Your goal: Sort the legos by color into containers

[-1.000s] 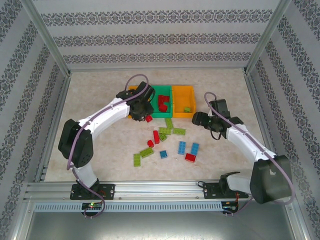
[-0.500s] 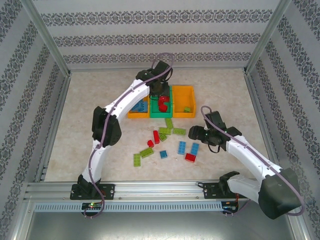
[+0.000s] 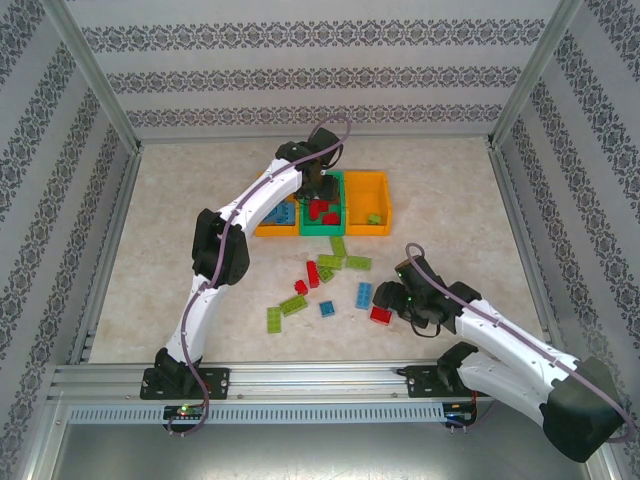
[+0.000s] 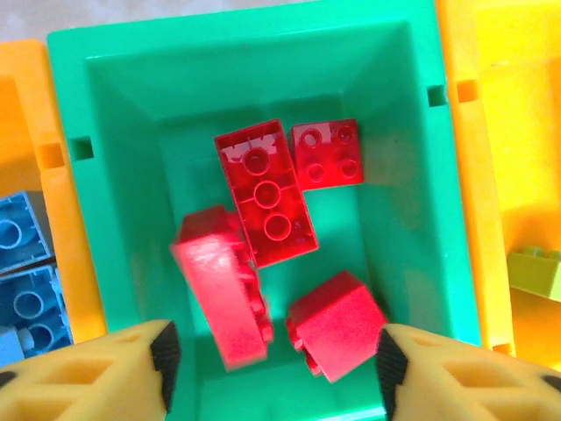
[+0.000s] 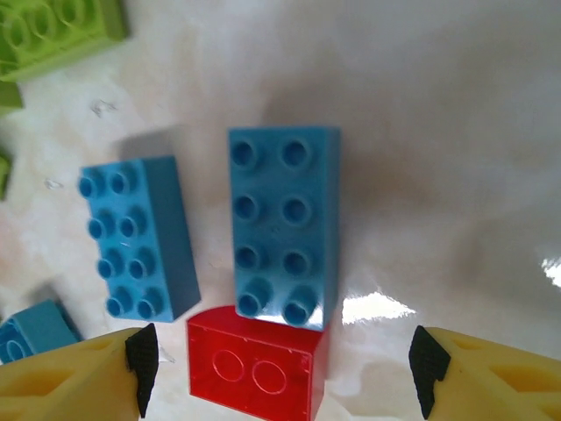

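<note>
Legos, red, in green container; left pincer spread above.

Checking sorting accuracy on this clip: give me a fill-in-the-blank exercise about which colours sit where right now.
The four bricks in the green bin under the left gripper are all ____.
The bricks in the left orange bin are ____.
The short brick beside the long blue brick, between the right gripper's open fingers, is ____.
Missing words: red; blue; red.
</note>
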You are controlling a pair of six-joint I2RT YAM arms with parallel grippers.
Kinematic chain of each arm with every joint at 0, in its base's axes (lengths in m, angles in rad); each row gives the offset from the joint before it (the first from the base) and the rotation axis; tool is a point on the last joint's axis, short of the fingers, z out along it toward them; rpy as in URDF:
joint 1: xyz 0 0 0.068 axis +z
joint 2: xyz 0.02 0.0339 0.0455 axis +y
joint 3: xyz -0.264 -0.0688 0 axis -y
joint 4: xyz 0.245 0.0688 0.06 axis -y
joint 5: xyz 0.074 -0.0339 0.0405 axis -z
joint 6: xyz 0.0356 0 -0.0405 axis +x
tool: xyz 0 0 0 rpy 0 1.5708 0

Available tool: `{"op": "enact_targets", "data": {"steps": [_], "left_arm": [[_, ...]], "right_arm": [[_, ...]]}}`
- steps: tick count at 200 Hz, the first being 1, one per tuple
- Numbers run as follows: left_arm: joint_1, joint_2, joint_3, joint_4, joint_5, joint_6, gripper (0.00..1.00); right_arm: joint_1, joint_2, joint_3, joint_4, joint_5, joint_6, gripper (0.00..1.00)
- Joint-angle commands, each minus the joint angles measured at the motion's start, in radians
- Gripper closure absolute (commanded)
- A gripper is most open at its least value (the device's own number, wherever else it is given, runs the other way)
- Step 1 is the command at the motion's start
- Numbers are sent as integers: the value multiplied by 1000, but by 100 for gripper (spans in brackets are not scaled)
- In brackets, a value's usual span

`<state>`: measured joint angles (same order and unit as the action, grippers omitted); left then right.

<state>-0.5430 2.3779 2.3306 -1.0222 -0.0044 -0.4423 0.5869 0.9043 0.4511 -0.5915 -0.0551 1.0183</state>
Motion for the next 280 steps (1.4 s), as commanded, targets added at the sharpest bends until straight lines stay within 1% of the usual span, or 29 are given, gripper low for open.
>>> {"op": "enact_targets", "data": {"steps": [1,36,63,77,109,150,165,186,206,230,256,280], "left_arm": [[4,-37,-18,3,12,26,32],[4,-128,-110,63,41,14,19],[4,-216,-204,121,52,7,8],[5,-264,-264,156,57,4,4],[4,-345,-361,188,36,5,2],[9,-413,-469,224,33,-5,2],[11,-430,-494,234,34,-7,2],[14,-447,-518,237,34,-9,1],[18,-467,-541,241,35,-16,1],[23,-493,-579,258,35,-30,1],[24,-523,-610,263,35,-38,1],[28,-571,-666,293,45,-45,1]], "right_arm": [[30,-22,-36,44,38,115,22],[85,4,-33,117,46,167,22],[129,63,-15,175,52,195,22],[156,99,8,176,64,199,22],[225,160,40,188,82,242,22],[343,211,95,194,106,300,22],[387,232,131,154,106,296,22],[428,236,161,35,134,258,22],[429,199,170,-61,187,151,22],[406,176,208,-80,194,-122,22],[388,229,297,-141,180,-380,19],[388,327,382,-187,150,-551,18]]}}
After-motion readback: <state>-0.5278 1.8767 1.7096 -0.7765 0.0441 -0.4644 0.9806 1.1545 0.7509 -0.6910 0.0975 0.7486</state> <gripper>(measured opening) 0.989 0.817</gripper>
